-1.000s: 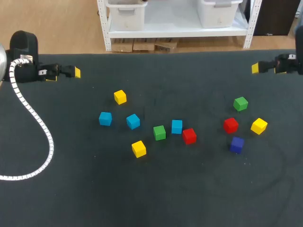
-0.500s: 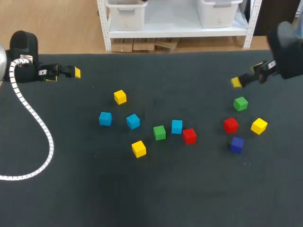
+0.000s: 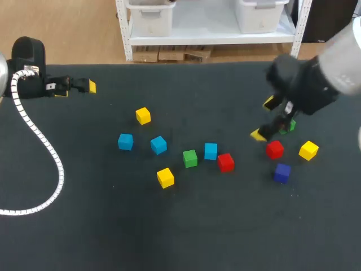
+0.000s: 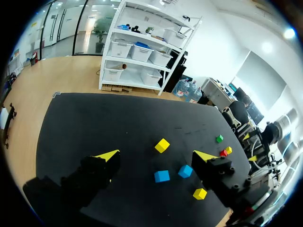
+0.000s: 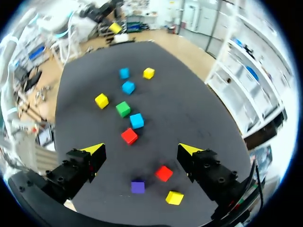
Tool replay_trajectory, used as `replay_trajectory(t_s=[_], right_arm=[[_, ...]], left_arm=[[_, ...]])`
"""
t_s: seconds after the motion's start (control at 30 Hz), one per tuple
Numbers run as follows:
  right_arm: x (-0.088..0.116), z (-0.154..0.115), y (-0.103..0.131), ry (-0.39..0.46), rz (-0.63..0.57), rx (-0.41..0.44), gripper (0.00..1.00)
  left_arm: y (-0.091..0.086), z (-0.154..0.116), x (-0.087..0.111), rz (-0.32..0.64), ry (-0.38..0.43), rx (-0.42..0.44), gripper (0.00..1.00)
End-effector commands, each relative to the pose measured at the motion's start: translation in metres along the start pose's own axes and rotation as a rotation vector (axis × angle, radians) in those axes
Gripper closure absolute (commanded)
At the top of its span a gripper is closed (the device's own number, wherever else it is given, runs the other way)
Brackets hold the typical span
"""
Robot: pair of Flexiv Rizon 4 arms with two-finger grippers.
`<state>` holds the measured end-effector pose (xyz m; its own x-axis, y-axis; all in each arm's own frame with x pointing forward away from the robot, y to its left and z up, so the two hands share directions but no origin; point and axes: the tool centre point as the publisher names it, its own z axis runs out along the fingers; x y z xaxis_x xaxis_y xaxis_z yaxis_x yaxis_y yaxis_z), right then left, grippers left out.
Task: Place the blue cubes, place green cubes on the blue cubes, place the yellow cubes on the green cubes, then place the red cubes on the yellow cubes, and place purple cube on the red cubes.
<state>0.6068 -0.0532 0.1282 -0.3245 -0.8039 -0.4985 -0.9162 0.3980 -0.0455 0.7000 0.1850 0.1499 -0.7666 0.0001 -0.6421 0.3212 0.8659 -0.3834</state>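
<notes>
Three blue cubes (image 3: pixel 125 141) (image 3: pixel 158 145) (image 3: pixel 210 151) lie mid-table with a green cube (image 3: pixel 190 158), a red cube (image 3: pixel 225 162) and two yellow cubes (image 3: pixel 143 116) (image 3: pixel 165 177). At the right lie a red cube (image 3: pixel 274 149), a yellow cube (image 3: pixel 308 150) and the purple cube (image 3: pixel 282 172). My right gripper (image 3: pixel 264 118) hangs open over a second green cube (image 3: pixel 290 126), partly hiding it. In the right wrist view the right gripper (image 5: pixel 141 149) is open above a red cube (image 5: pixel 129 136). My left gripper (image 3: pixel 84 87) (image 4: pixel 156 156) is open and empty at the far left.
A white ribbed cable (image 3: pixel 39 141) trails from my left arm across the left part of the black table (image 3: pixel 186 231). The table's back edge (image 3: pixel 186 64) runs well behind the cubes.
My right arm has swung in from the back right corner toward the cubes, and its gripper is now over the right green cube. The left arm and all cubes have stayed put.
</notes>
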Motion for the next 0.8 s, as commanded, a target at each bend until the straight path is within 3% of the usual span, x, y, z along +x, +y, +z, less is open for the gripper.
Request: replay_trajectory(t_s=[0.03, 0.37, 0.63, 0.8], right_arm=[[-0.018, 0.021, -0.001, 0.113, -0.174, -0.083, 0.0], [-0.032, 0.06, 0.025, 0.215, -0.405, -0.125, 0.0], [-0.033, 0.099, 0.041, 0.286, -0.412, -0.151, 0.0], [-0.032, 0.118, 0.039, 0.313, -0.398, -0.138, 0.0]], left_arm=[[0.0, 0.0, 0.0, 0.0, 0.0, 0.0, 0.0], [0.0, 0.0, 0.0, 0.0, 0.0, 0.0, 0.0], [0.0, 0.0, 0.0, 0.0, 0.0, 0.0, 0.0], [0.0, 0.0, 0.0, 0.0, 0.0, 0.0, 0.0]])
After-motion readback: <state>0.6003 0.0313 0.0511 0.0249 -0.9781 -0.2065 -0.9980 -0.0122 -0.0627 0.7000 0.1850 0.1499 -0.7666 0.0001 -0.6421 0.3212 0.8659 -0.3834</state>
